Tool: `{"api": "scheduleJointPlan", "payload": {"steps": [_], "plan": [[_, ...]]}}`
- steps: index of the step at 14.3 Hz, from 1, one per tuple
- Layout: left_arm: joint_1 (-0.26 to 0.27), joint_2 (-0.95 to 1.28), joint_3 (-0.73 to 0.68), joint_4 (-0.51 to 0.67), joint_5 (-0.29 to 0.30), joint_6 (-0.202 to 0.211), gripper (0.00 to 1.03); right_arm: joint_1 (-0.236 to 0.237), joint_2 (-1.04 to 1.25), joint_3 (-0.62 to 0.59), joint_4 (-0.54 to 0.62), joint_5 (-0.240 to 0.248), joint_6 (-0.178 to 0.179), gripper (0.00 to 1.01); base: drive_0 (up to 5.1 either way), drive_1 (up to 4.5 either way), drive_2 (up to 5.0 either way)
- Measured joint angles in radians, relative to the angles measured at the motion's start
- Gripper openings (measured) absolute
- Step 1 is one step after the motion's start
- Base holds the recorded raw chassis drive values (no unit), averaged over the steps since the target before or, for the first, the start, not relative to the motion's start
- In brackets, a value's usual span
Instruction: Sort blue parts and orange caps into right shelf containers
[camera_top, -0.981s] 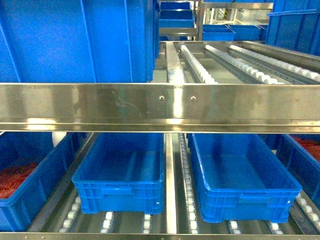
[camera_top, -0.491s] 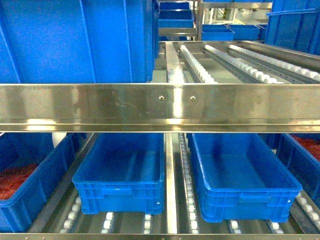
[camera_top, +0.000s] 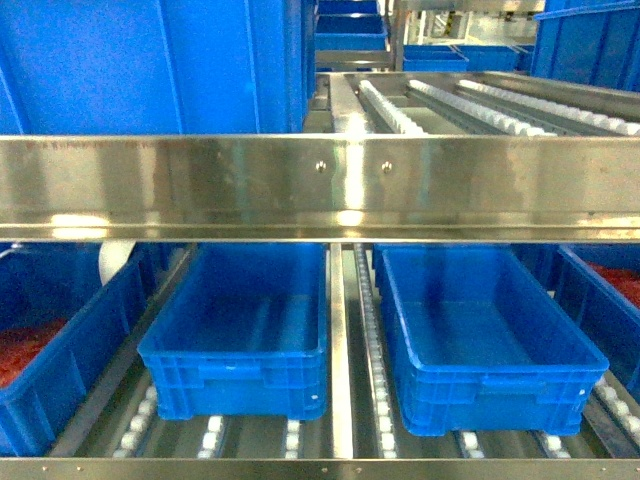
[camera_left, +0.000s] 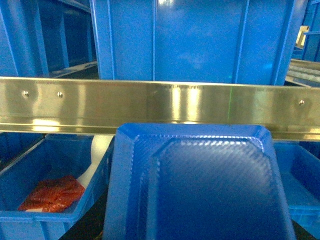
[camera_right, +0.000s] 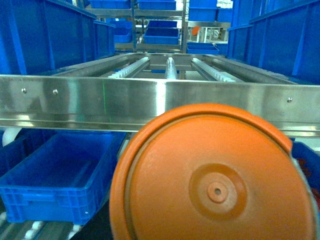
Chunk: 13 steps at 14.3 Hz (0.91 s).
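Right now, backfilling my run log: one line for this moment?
left wrist view: blue part close | right wrist view: orange cap close | middle bins: empty

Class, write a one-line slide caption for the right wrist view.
Orange cap fills the foreground before a steel shelf rail; empty blue bin below left.

Neither gripper shows in any view: head cam has no arms in frame, and both wrist cams are blocked close up.

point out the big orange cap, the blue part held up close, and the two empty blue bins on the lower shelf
round orange plastic cap (camera_right: 215, 185): right wrist view, flat face.
angular blue plastic part (camera_left: 200, 185): left wrist view, flat face.
left empty blue plastic bin (camera_top: 245, 325): head view, floor.
right empty blue plastic bin (camera_top: 480, 335): head view, floor.
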Motion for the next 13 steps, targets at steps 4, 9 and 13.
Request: {"api": "scheduleJointPlan", "payload": {"steps": [4,9,13], "plan": [[0.0,0.0,0.0,-0.003,0.001,0.0,0.43,0.0,0.0,0.0,-0.002,0.002,0.002,0.44,0.0,0.0,0.0],[0.0,0.0,0.0,-0.004,0.002,0.001,0.43,0.0,0.0,0.0,-0.002,0.002,0.006,0.44,0.0,0.0,0.0],[0.0,0.0,0.0,-0.003,0.002,0.0,0.43,0.0,0.0,0.0,-0.003,0.002,0.006,0.44,0.0,0.0,0.0]]}}
